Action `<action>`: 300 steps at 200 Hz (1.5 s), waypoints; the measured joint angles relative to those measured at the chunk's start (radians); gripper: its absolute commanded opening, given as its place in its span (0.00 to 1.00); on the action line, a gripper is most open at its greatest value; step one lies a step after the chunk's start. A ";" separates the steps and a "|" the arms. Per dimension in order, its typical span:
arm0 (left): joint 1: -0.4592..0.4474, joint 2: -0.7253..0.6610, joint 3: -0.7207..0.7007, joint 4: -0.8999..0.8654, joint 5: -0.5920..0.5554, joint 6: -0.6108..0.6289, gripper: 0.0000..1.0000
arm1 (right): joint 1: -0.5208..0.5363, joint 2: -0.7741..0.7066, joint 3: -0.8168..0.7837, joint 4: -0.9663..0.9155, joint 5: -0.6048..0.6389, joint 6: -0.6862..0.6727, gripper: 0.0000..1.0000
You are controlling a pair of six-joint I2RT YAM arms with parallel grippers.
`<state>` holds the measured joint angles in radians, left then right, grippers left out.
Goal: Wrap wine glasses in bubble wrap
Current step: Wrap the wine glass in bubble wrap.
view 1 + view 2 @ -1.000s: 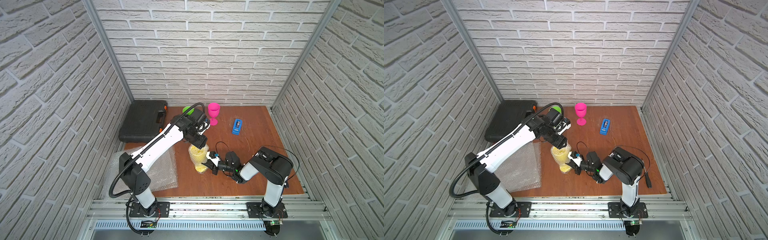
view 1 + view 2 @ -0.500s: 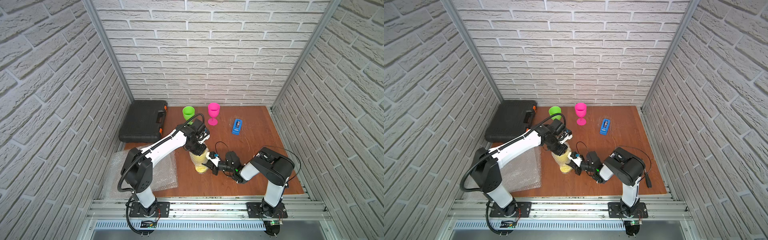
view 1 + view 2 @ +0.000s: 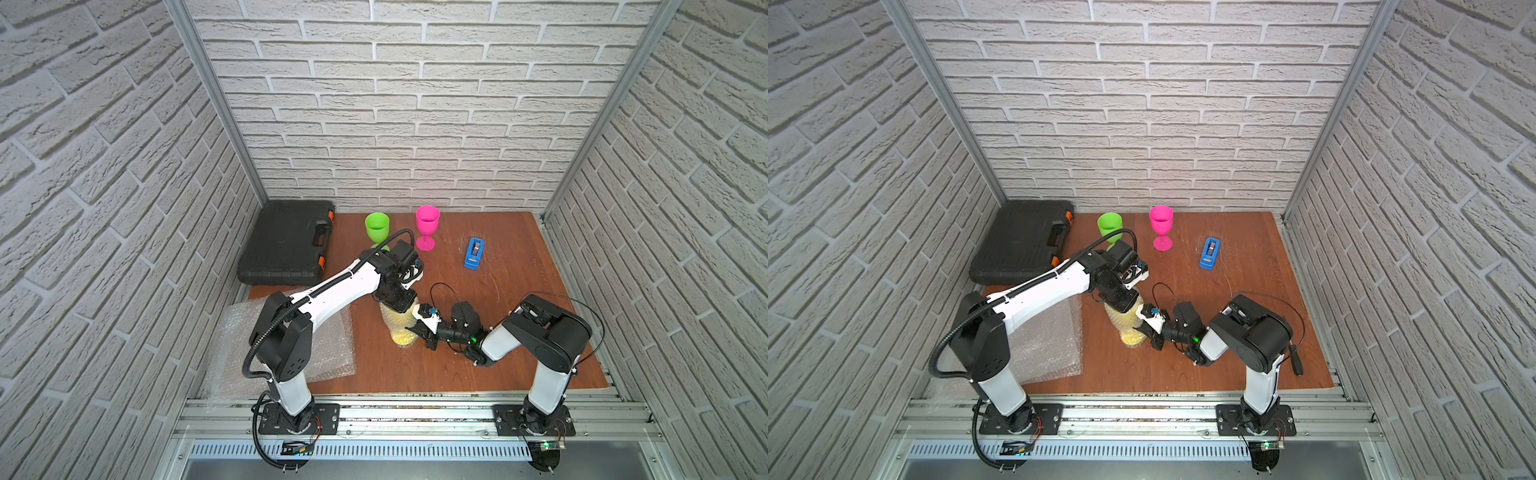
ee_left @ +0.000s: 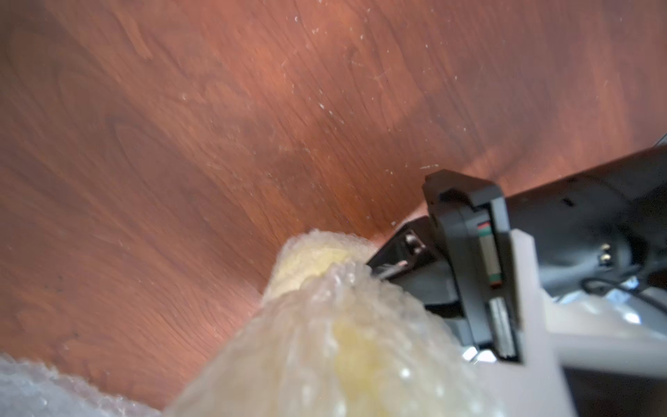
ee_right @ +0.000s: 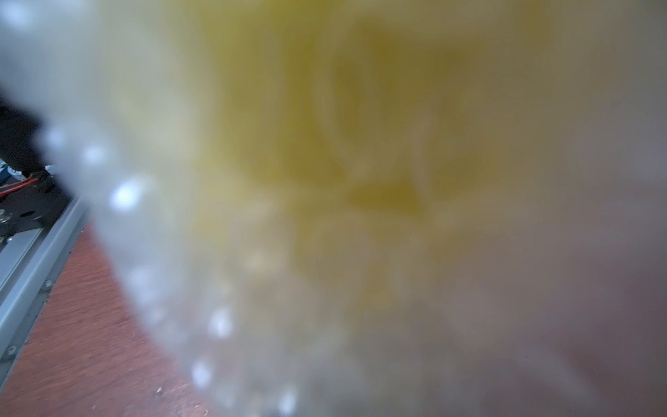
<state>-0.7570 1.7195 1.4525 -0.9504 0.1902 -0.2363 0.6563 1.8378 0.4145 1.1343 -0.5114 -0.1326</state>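
Observation:
The yellow wine glass (image 3: 401,330) stands mid-table, wrapped in bubble wrap (image 3: 1128,326). My left gripper (image 3: 397,306) points down onto the top of this bundle. Its fingers are hidden, and in the left wrist view the wrapped glass (image 4: 325,343) fills the space at the jaws. My right gripper (image 3: 418,328) reaches in from the right, low over the table, and is shut on the wrap at the bundle's side (image 4: 388,269). The right wrist view shows mostly blurred wrap and yellow (image 5: 361,162). The green wine glass (image 3: 377,226) and the pink wine glass (image 3: 427,220) stand bare at the back.
A black tool case (image 3: 286,245) lies at the back left. A blue tape dispenser (image 3: 474,253) sits at the back right. More bubble wrap (image 3: 232,345) lies flat at the front left under the left arm. Brick walls close three sides of the wooden table (image 3: 519,257).
The left arm has swung lower and toward the front, uncovering the green wine glass. Its gripper stays at the top of the wrapped yellow glass. The right arm has not moved.

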 measured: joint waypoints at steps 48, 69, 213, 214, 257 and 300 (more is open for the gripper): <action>0.004 -0.059 0.047 -0.081 -0.066 -0.003 0.46 | 0.000 -0.027 0.001 -0.024 0.011 -0.019 0.03; 0.005 -0.063 0.112 -0.106 -0.085 -0.003 0.49 | 0.000 -0.034 0.002 -0.036 0.013 -0.024 0.03; 0.045 -0.041 -0.073 0.157 0.007 -0.042 0.00 | -0.002 -0.069 0.024 -0.133 0.025 -0.041 0.03; 0.045 -0.041 -0.077 0.165 0.010 -0.042 0.00 | -0.003 -0.069 0.024 -0.134 0.025 -0.041 0.03; 0.045 -0.072 -0.164 0.278 0.044 -0.084 0.29 | -0.004 -0.069 0.024 -0.144 0.023 -0.048 0.03; 0.032 -0.124 -0.154 0.218 0.005 -0.099 0.44 | -0.005 -0.081 0.023 -0.155 0.025 -0.063 0.03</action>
<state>-0.7254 1.5959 1.2987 -0.7322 0.1951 -0.3351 0.6514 1.7565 0.4377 0.9791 -0.4862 -0.1959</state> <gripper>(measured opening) 0.397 0.079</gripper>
